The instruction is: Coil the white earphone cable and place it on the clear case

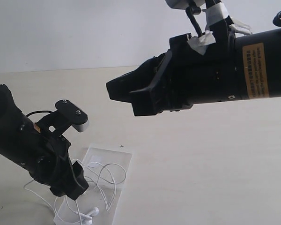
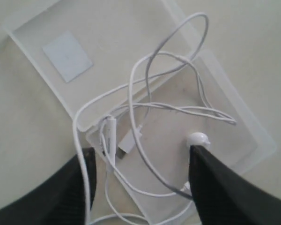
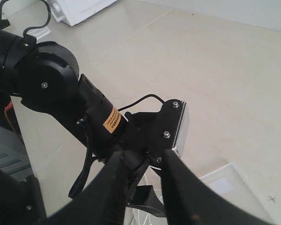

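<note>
The clear case [image 2: 131,42] lies open on the table, its two halves flat, with a white square sticker [image 2: 67,56] in one half. Loose loops of the white earphone cable [image 2: 171,108] are spread over both halves. An earbud [image 2: 198,139], the plug [image 2: 129,142] and the inline remote [image 2: 111,133] rest on the half nearer the fingers. My left gripper [image 2: 143,157] hovers low over that half, open, its fingers wide apart astride cable strands. In the exterior view it [image 1: 72,190] sits over the case [image 1: 105,154]. My right gripper [image 1: 119,91] hangs high above, open a little and empty.
The left arm [image 3: 61,89] fills the middle of the right wrist view, with the case's corner [image 3: 243,178] below it. A white box [image 3: 79,11] stands far off on the pale table [image 1: 201,164]. The right arm [image 1: 215,70] spans the upper right.
</note>
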Robot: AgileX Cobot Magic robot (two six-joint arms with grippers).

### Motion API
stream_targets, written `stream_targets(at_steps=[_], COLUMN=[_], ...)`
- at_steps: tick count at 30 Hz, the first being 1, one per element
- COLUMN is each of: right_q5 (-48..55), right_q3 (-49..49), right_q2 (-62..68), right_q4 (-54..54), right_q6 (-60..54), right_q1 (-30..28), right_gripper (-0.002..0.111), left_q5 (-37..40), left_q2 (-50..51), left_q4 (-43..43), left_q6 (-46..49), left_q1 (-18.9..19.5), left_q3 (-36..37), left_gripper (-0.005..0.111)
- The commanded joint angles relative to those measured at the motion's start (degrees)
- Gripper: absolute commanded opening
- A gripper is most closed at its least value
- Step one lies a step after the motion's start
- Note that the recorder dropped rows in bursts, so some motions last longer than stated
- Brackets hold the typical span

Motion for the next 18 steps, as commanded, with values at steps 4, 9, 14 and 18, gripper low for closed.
stream_targets(at_steps=[4,9,14,18], right_q5=[-0.5,-0.5,-0.2,-0.2], right_q3=[0.1,0.1,0.1,0.1], right_q2=[0.2,0.2,0.5,1.9], right_q4=[0.0,0.0,0.0,0.0], right_q6=[0.1,0.1,0.0,0.0], right_q1=[-0.2,-0.2,-0.2,-0.2], right_gripper=[0.026,0.026,0.026,0.026], left_q5=[0.3,2.5,3.9,3.9], left_q2=[0.1,0.1,0.1,0.1], left_q4=[3.5,15.3,9.7,9.6], left_q6=[-1.1,-11.2,-8.0,-5.8], left_q1=[-4.3,-4.8,-5.8,-7.8], left_q3=[-0.2,-2.1,-5.5,-5.5], left_gripper=[0.060,0.060,0.060,0.060])
